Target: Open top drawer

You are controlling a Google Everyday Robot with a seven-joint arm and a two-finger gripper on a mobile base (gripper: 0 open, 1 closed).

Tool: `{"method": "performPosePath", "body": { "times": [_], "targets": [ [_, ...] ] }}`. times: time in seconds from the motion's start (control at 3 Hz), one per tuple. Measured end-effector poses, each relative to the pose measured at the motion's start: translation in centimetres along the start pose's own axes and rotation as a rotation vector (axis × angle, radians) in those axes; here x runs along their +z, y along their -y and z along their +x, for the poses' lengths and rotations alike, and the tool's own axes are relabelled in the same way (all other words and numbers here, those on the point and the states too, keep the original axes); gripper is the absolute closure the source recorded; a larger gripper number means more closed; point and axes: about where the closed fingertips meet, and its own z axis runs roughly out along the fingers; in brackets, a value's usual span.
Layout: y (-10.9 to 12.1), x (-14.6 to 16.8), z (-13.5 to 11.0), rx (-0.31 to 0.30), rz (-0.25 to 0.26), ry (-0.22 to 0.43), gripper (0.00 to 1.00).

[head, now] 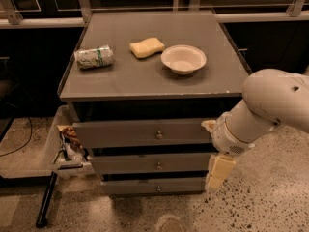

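The top drawer [125,132] is the widest of three grey fronts under the cabinet top, with a small round metal knob [159,135] at its middle. Its front stands about flush with the cabinet and none of its inside shows. My gripper [218,173] hangs from the white arm [270,108] at the right end of the drawer fronts. It points down beside the middle drawer [145,163], to the right of and below the top knob, and touches no knob. The bottom drawer [145,186] sits lowest.
On the grey cabinet top [145,76] lie a crushed can [94,56], a yellow sponge [147,47] and a white bowl [183,59]. A clear bin [34,153] with wrappers stands at the left on the floor, next to a black pole [47,199]. Speckled floor spreads to the right.
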Motion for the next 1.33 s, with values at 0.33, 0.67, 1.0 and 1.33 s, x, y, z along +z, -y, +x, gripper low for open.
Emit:
{"method": "performPosePath", "body": {
  "times": [0.33,0.67,1.0,1.33],
  "targets": [
    [1.0,1.0,0.8,-0.035,0.027,0.003,0.00],
    [3.5,2.2,2.1,-0.097,0.076,0.011,0.00],
    [6.2,3.5,3.5,-0.143,0.104,0.040,0.00],
    [8.7,5.1,4.1,-0.176,0.132,0.080,0.00]
  ]
}}
